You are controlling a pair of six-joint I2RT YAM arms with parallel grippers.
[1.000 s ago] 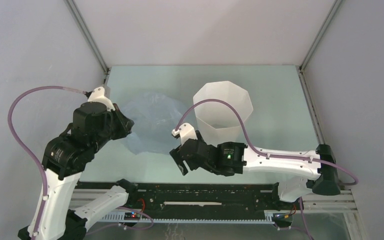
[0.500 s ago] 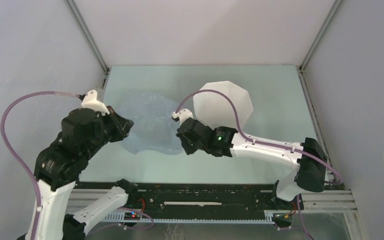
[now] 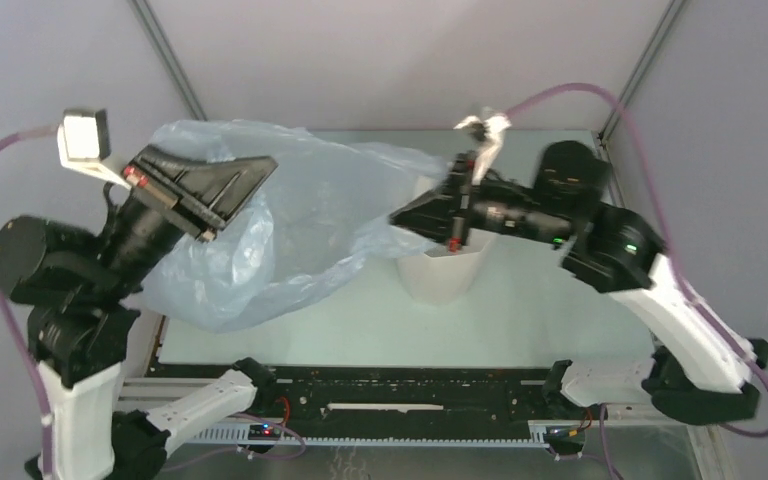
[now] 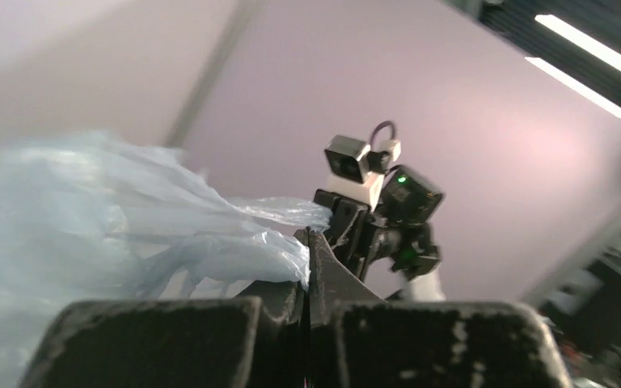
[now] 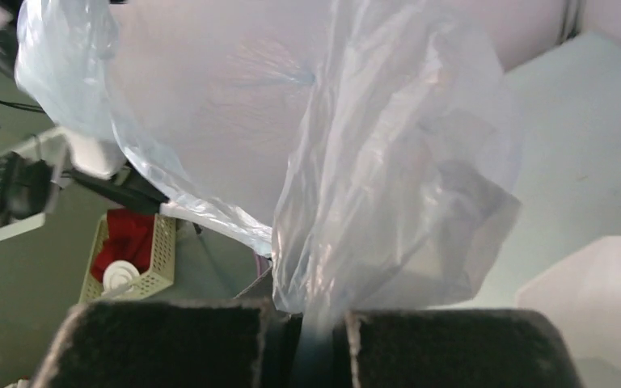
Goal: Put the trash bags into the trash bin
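Note:
The pale-blue translucent trash bag (image 3: 290, 225) hangs in the air, stretched between both grippers above the table's left half. High on the left, my left gripper (image 3: 252, 172) is shut on one edge of it; in the left wrist view the film (image 4: 154, 242) is pinched between the closed fingers (image 4: 309, 246). My right gripper (image 3: 402, 216) is shut on the bag's other edge, right above the white faceted trash bin (image 3: 442, 275). In the right wrist view the bag (image 5: 372, 162) rises out of the closed gripper (image 5: 315, 323). The bin's rim (image 5: 606, 279) shows at lower right.
The bin stands on the pale green tabletop (image 3: 540, 300), its mouth partly hidden by the right gripper and the bag. Grey walls and metal frame posts (image 3: 170, 60) enclose the table. A perforated basket with a red item (image 5: 129, 259) sits off the table.
The right gripper moved onto the bag and shut on it. Both arms then rose, lifting the bag off the table and spreading it; the right gripper now sits over the bin.

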